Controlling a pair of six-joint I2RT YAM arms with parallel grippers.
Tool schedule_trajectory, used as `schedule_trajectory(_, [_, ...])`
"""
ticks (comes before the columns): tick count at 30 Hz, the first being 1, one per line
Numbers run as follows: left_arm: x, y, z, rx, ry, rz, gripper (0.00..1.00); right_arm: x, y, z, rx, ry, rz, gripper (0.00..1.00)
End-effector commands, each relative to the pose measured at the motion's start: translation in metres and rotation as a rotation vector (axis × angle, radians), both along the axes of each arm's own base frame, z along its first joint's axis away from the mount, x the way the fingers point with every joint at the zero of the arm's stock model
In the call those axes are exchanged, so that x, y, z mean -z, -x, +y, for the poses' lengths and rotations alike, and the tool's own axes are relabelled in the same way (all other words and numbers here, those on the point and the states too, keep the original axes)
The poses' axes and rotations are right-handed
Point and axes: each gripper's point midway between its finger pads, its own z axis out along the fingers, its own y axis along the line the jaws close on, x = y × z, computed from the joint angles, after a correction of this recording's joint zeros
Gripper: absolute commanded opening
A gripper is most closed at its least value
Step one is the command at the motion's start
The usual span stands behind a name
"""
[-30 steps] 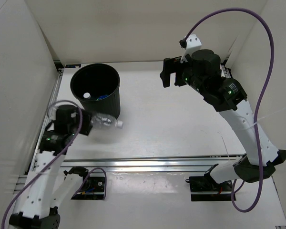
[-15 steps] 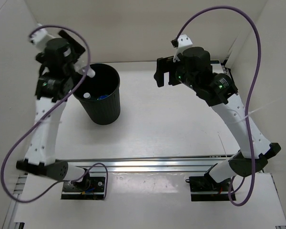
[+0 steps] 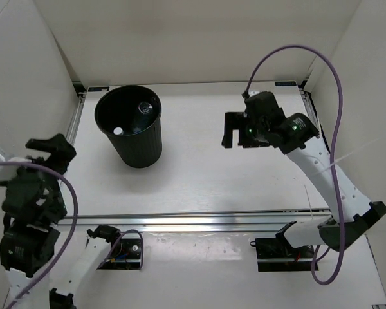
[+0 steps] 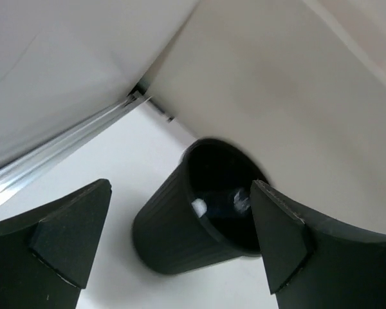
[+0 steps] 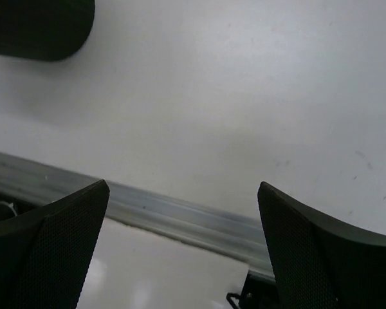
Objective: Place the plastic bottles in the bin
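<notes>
We see the left gripper (image 4: 180, 188) spread wide, nothing between its fingers, looking down at the black bin (image 4: 164, 235) upright on the table (image 3: 199, 174). Inside, the plastic bottles (image 3: 143, 109) are mostly lost in the dark. Only a clear glint and a white cap (image 3: 118, 130) show, so we cannot count them. The right gripper (image 5: 183, 188) gapes empty too, with the bin cut off at its view's corner.

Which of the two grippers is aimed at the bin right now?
The left gripper: its wrist view frames the bin and its open mouth between its spread fingers. The right gripper looks down at the table and metal rail.
</notes>
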Motion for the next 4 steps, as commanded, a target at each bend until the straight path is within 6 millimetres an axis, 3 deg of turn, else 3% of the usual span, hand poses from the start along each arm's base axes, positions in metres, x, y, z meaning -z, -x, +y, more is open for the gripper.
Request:
schedule_trajectory(1, [0.125, -0.012, 0.004, -0.105, 0.005, 0.365, 1.0, 0.006, 0.032, 0.003, 0.003, -0.133, 0.083, 1.0])
schedule_trajectory(4, [0.172, 0.011, 0.029, -0.308, 0.045, 0.418, 1.0, 0.006, 0.026, -0.003, 0.037, -0.105, 0.089, 1.0])
